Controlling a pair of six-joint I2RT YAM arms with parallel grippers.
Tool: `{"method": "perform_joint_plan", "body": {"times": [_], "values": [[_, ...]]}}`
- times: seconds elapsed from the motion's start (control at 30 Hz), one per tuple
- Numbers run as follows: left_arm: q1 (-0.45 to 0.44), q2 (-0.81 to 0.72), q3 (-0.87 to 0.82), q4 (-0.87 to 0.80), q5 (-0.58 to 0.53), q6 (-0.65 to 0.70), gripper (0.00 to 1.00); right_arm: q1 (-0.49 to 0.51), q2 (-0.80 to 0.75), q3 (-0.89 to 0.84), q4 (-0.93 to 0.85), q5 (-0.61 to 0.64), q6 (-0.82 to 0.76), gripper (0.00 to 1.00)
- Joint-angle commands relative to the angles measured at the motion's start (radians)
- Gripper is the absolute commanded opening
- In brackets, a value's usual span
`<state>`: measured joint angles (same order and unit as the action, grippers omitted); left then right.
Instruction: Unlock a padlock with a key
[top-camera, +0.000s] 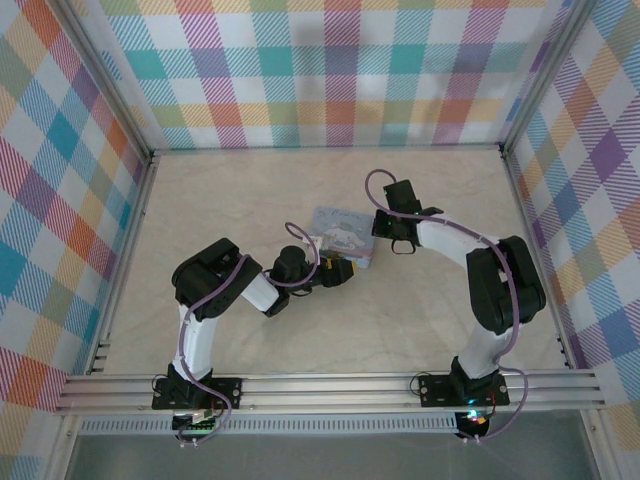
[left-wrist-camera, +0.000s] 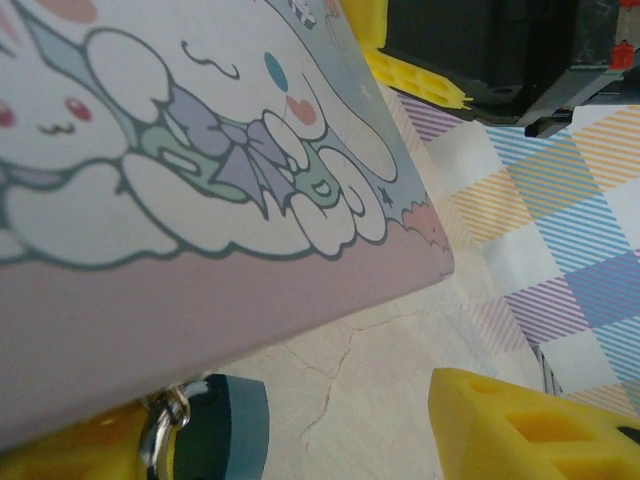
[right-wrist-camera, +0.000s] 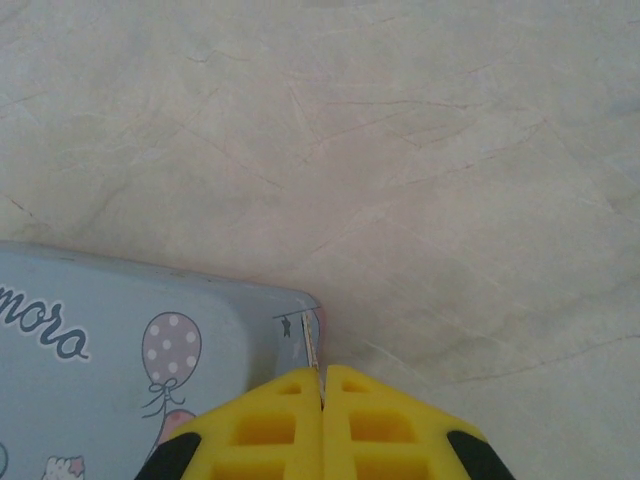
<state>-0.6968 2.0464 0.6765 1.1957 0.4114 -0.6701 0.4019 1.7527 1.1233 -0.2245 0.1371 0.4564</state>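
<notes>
At the near edge of the surface (top-camera: 250, 190), both arm bases are bolted side by side, and each arm reaches inward to the middle.

Left gripper (top-camera: 345, 270): at the near side of the pale-blue tin box (top-camera: 338, 228). In the left wrist view its yellow fingers (left-wrist-camera: 520, 430) are spread apart and released, one at the lower left and one at the lower right. The padlock (left-wrist-camera: 225, 435) sits between them, close against the lower-left finger. Contact between the two cannot be confirmed.

Padlock: small, dark bluish, hanging by a silvery ring (left-wrist-camera: 158, 425) just under the near edge of the box. Bare surface shows beside it.

Box: resting flat on the surface, cartoon lid up, turned at an angle to the arms.

Right gripper (right-wrist-camera: 322, 390): at the far right corner of the box. Its fingers are clenched together, and a thin edge at the box corner runs into the seam between them.

Beyond the box the surface is pale and marbled, enclosed by plaid walls (top-camera: 330, 70).
</notes>
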Motion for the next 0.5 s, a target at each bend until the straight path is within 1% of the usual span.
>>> {"method": "perform_joint_plan", "body": {"times": [0.0, 0.23, 0.37, 0.47], "values": [[0.008, 0.044, 0.008, -0.035, 0.006, -0.004, 0.61, 0.023, 0.066, 0.041, -0.038, -0.045, -0.012, 0.0], [0.025, 0.044, -0.04, 0.0, -0.08, -0.032, 0.63, 0.019, 0.109, 0.118, -0.041, -0.051, -0.019, 0.0], [0.045, 0.053, -0.049, 0.032, -0.074, -0.049, 0.62, 0.02, 0.124, 0.142, -0.043, -0.056, -0.021, 0.0], [0.051, 0.054, -0.049, 0.027, -0.081, -0.052, 0.59, 0.02, 0.138, 0.159, -0.046, -0.055, -0.024, 0.0]]}}
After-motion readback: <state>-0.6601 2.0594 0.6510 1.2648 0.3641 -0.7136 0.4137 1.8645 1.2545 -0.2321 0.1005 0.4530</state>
